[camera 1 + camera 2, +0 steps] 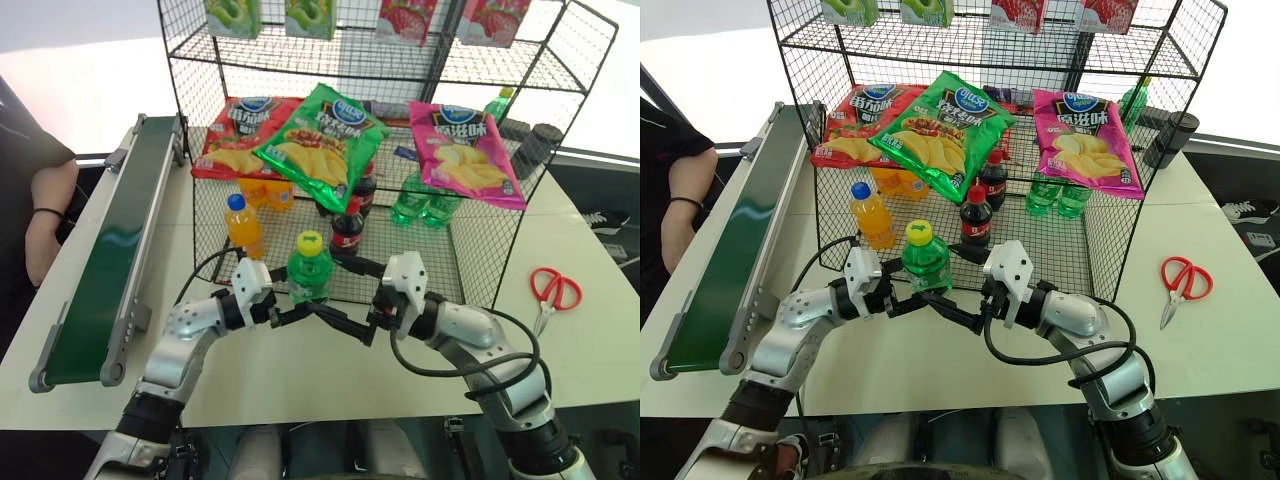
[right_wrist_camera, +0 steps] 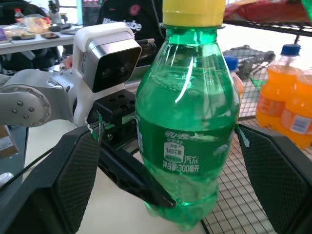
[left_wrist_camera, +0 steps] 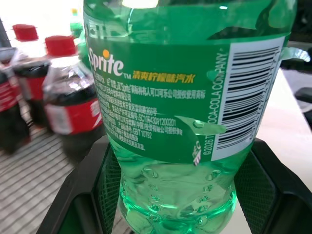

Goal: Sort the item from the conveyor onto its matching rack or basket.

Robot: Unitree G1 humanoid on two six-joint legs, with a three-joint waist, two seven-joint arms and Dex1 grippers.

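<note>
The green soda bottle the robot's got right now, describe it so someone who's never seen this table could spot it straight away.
Find the black wire rack on the white table, then its front edge, where the robot's two arms meet. The green soda bottle stands upright there, gripped low by the left gripper, with the open right gripper either side of it. Its yellow cap separates it from the blue-capped orange bottle and red-capped cola bottle behind.

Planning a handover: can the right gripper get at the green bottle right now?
Probably yes: the right gripper is open with the green bottle between its fingers, nothing blocking, though the left gripper grips the bottle's base.
</note>
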